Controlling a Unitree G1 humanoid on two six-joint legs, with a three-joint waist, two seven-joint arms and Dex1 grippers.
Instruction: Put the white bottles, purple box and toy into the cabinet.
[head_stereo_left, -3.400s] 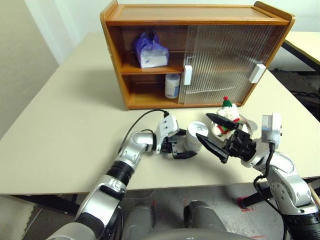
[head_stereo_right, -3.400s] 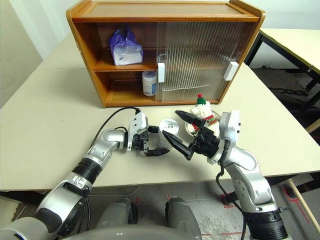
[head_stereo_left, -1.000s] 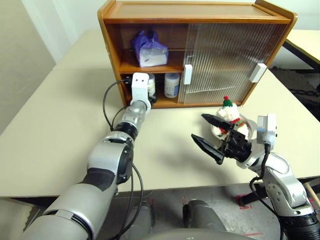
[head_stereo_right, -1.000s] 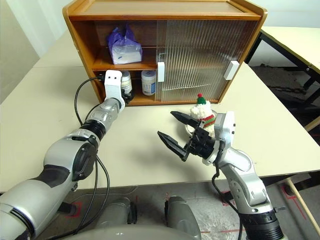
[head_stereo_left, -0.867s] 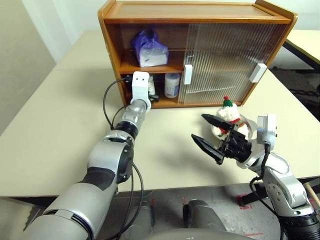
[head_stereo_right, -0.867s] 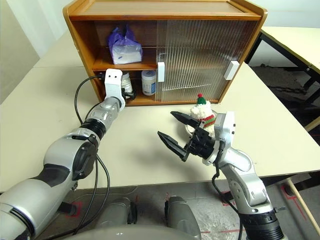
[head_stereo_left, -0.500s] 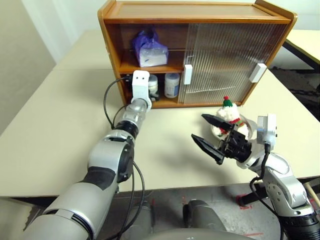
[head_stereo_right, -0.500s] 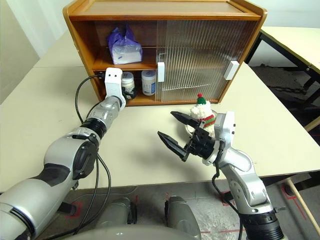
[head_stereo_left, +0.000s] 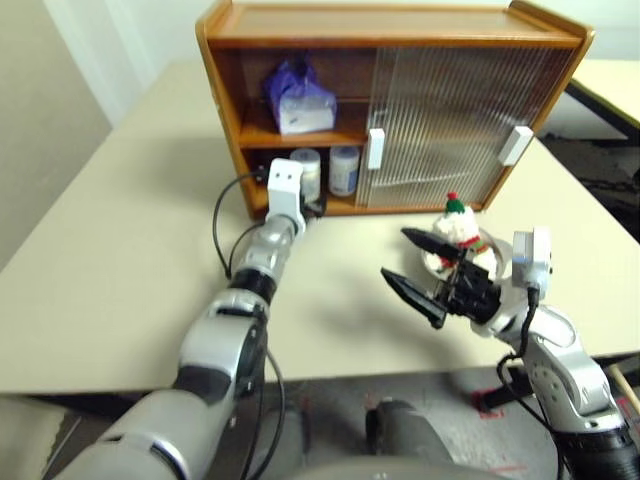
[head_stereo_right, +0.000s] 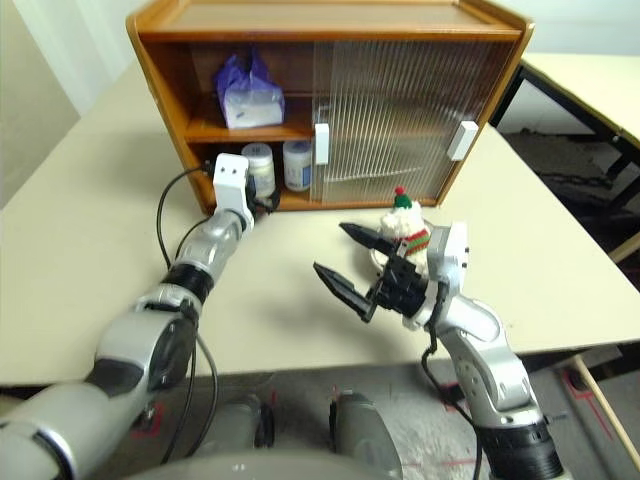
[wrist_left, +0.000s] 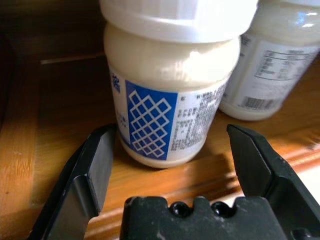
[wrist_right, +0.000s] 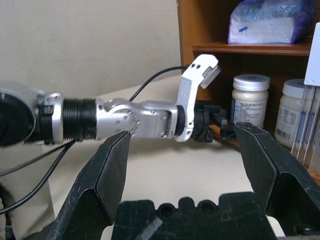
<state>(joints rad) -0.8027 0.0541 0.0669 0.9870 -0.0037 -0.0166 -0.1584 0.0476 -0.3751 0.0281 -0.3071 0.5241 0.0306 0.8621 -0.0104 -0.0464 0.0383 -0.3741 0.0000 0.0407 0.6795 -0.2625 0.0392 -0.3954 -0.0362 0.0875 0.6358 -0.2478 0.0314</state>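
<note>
- Right at the cabinet's lower shelf, the left hand (wrist_left: 167, 165) stands open, its two black fingers (wrist_left: 95, 170) spread to either side of a white bottle (wrist_left: 170, 95), with a gap showing on both sides, so it grips nothing.
- That bottle stands upright on the wooden lower shelf, blue lattice label facing the hand, and the second white bottle (wrist_left: 272, 55) stands just beside it, deeper along the shelf and next to the door's edge.
- From the head views, both bottles (head_stereo_left: 305, 172) sit in the open left half of the cabinet (head_stereo_left: 390, 25), low down.
- One shelf up, the purple box (head_stereo_left: 298, 100) lies in the same open half, white tissue showing at its front.
- Ribbed sliding doors (head_stereo_left: 455, 120) with white handles cover the cabinet's right half.
- Over on the other side, the right hand (head_stereo_left: 418, 268) hovers above the surface (head_stereo_left: 120, 250) with its fingers wide apart and nothing between them, pointing toward the left arm.
- Close behind that hand, the toy (head_stereo_left: 457, 228) stands upright on the surface in front of the closed doors, outside the cabinet, in its green-and-red hat and striped scarf.
</note>
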